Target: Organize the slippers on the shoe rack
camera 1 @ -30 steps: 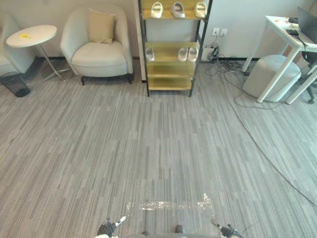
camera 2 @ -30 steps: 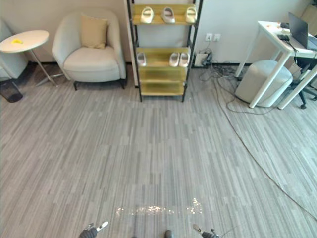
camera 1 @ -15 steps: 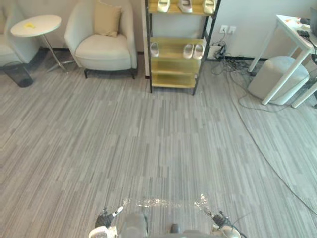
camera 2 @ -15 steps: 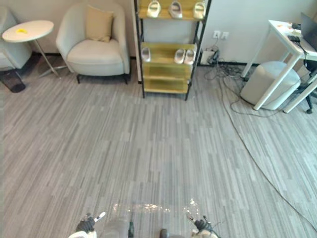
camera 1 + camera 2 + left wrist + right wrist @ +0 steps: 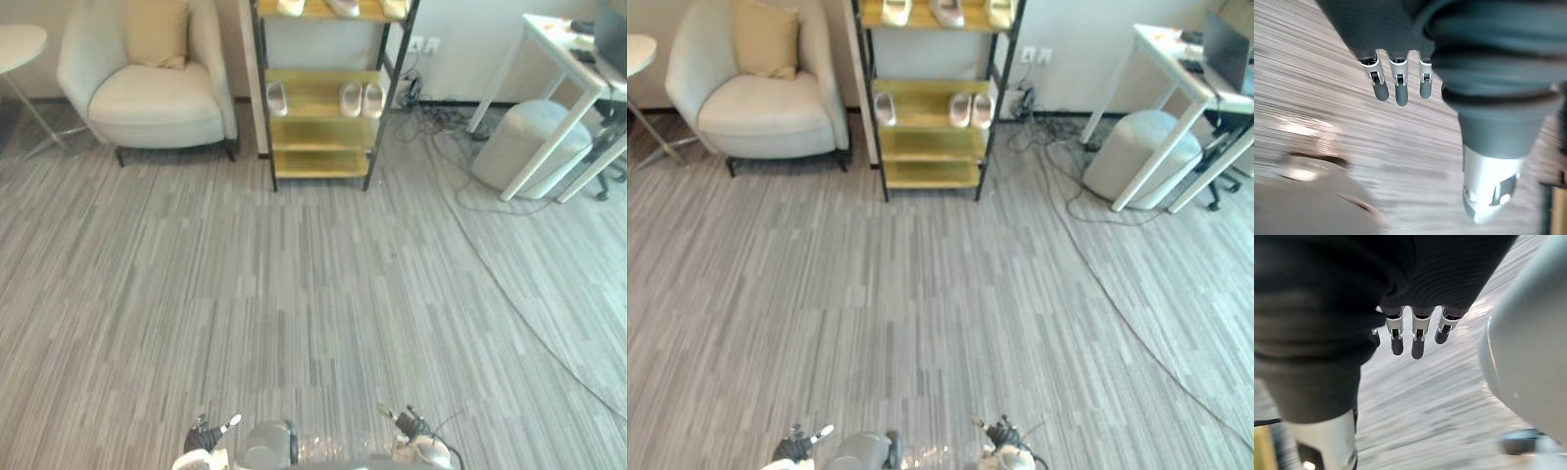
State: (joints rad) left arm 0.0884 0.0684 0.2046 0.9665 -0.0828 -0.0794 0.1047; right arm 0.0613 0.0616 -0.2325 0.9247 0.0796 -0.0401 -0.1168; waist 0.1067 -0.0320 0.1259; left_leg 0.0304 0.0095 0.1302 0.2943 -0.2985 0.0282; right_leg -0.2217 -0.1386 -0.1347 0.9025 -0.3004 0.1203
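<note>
Slippers [image 5: 361,99] sit on the rack [image 5: 315,137], well apart from the left hand [image 5: 1400,93] and right hand [image 5: 1418,340], both slack-fingered and empty, so the approach seems underway and calls for walking closer.

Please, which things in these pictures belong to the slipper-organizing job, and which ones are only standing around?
For the job: shoe rack, single slipper and slipper pair on its middle shelf, top-shelf slippers, left hand, right hand (both empty).

Just lying about: armchair, cushion, grey pouf, white desk, floor cables.
</note>
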